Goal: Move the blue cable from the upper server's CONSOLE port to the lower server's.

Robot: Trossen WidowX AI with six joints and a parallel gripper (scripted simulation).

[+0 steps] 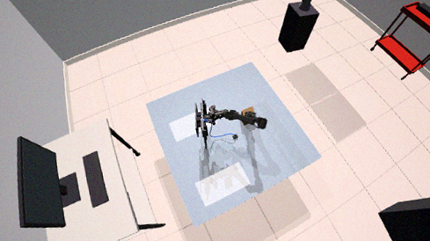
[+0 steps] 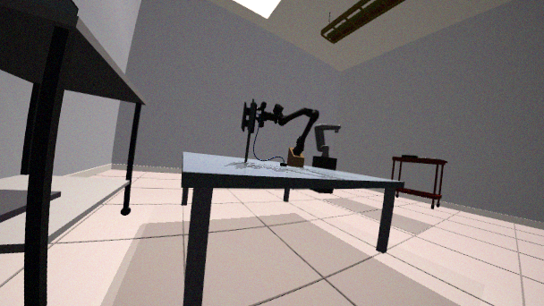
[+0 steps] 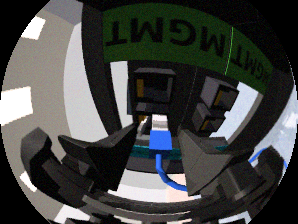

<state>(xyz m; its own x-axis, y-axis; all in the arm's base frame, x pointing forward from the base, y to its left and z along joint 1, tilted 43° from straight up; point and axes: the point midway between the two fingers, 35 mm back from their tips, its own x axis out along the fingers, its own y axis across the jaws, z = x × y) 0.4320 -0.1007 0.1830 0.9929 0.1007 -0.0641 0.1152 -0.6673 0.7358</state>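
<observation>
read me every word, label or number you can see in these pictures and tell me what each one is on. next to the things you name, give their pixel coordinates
"MGMT": upside down in the wrist view, on the green strip [image 3: 167, 47] above the ports.
"MGMT": again to its right, on the same green strip.
"MGMT": a third time, smaller, at the strip's right end.
No other text is readable; the top and exterior views show none.

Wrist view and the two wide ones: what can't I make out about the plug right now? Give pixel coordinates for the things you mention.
- Seating: in the wrist view, the plug's own body [image 3: 160, 140] hides its port's opening.
- Tab: indistinct in the blurred wrist view.
- Port name: no CONSOLE lettering is readable there.
- Top and exterior views: the plug is too small beside the gripper [image 1: 210, 116] [image 2: 263, 117] [image 3: 159, 131].
</observation>
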